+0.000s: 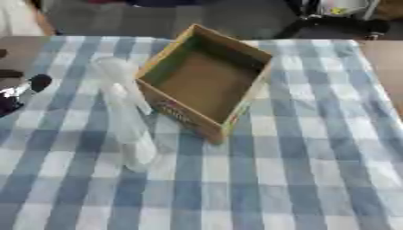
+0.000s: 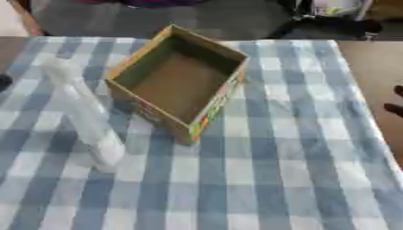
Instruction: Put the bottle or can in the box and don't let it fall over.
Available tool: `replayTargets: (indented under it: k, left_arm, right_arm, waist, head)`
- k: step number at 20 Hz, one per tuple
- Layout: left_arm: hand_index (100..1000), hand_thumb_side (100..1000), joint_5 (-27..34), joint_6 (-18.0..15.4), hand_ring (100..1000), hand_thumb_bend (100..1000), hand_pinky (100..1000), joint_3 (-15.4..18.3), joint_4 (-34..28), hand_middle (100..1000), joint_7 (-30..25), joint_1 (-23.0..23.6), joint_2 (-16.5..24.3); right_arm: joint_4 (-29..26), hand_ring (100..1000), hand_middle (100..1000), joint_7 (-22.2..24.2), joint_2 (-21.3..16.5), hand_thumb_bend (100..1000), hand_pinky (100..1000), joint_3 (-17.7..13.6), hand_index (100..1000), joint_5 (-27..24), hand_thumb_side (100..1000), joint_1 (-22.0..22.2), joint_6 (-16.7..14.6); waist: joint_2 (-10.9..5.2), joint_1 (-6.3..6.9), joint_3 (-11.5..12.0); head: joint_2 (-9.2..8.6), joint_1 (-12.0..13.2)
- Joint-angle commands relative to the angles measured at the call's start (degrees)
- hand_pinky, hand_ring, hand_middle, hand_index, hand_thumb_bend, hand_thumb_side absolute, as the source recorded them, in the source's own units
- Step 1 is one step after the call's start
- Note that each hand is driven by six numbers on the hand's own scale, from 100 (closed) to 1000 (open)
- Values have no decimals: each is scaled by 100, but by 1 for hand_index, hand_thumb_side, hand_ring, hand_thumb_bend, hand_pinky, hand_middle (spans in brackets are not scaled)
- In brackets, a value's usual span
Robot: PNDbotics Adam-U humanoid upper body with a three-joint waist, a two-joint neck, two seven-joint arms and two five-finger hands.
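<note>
A tall clear plastic bottle [image 1: 124, 114] stands upright on the blue-and-white checked tablecloth [image 1: 315, 148], its white cap end toward the far side, and it sits just beside the open brown cardboard box [image 1: 206, 81], at about nine o'clock from the box's near corner. The box is empty (bare brown floor, printed colours along its outer wall) and lies askew, one corner pointing toward the near edge of the table. Bottle and box look very close, though whether they touch I cannot tell. Out at nine o'clock, at the picture's left edge, the robot's left hand [image 1: 17, 92] shows only as dark and silvery shapes over the cloth, well apart from the bottle; whether its fingers are spread or curled I cannot tell. At three o'clock in the right eye view, a few dark fingertips of the right hand [image 2: 393, 108] poke in over the bare brown table edge [image 2: 370, 67], too little showing to judge their spread. Nothing stands between bottle and box.
</note>
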Motion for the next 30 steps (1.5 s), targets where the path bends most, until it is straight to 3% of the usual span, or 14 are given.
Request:
replayTargets:
  k: [1, 12, 30]
  left_arm:
    - [915, 233, 32, -5, 615, 926, 1000, 48, -110, 787, 25, -60, 159]
    - [916, 235, 29, -27, 617, 926, 1000, 5, -192, 788, -41, 63, 203]
    - [921, 226, -31, 101, 622, 914, 1000, -409, -1090, 792, -964, 862, 383]
  right_arm:
    - [-140, 898, 1000, -22, -143, 100, 777, -32, 867, 28, 708, -51, 5]
    - [-135, 898, 1000, -30, -141, 100, 777, -35, 866, 26, 709, -60, 8]
    - [-115, 898, 1000, -31, -132, 100, 776, -29, 866, 35, 711, -106, 22]
  waist:
    - [-136, 6, 6]
    - [-129, 7, 7]
    - [-104, 13, 35]
  head:
    - [-55, -4]
    - [-64, -10]
    - [-97, -3]
